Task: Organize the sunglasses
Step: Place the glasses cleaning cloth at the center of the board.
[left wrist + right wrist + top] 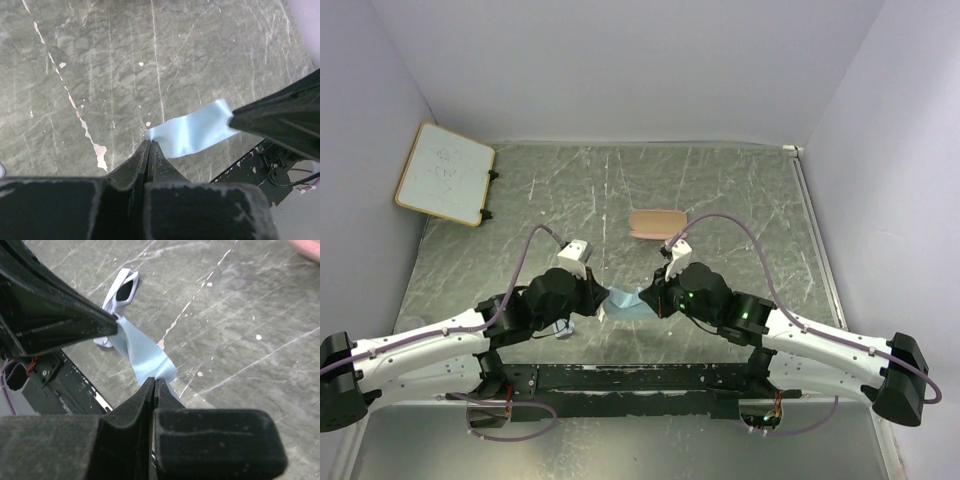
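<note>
The white-framed sunglasses [121, 289] lie on the table in front and to the left of the left gripper's fingers [75, 322]; in the top view only a sliver of the sunglasses [562, 329] shows under the left arm. Between the two arms a light blue cloth [627, 302] is stretched just above the table. My left gripper [150, 143] is shut on one corner of the cloth [192, 129]. The right gripper [154, 382] is shut on the opposite end of the cloth [142, 352]. The tan-pink case [657, 222] lies open farther back, apart from both grippers.
A small whiteboard [445, 172] leans at the back left corner. Grey walls close in the table [740, 200] on three sides. The black base rail [620, 378] runs along the near edge beneath the arms.
</note>
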You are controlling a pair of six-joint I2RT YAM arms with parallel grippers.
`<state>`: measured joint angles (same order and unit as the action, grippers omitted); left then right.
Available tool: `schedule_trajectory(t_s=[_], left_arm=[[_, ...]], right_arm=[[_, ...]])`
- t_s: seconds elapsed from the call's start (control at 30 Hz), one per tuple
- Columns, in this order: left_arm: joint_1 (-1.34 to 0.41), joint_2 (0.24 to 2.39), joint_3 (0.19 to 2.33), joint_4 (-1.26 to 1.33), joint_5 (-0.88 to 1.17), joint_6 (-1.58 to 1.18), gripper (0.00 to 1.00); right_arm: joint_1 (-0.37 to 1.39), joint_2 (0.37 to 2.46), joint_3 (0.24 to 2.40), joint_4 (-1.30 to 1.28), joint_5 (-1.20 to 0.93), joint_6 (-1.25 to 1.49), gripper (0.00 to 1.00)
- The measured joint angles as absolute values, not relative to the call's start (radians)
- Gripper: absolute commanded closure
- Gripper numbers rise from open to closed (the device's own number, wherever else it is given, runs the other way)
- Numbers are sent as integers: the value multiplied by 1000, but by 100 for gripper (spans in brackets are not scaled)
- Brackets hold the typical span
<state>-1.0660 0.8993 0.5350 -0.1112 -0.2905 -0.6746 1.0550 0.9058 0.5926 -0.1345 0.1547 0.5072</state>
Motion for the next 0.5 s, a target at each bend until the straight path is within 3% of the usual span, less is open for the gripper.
schedule_trajectory(t_s=[0.5], left_arm=[[-1082,993,561,-157,-376,-694,93]], right_arm=[[1084,973,478,-99,200,569,100]])
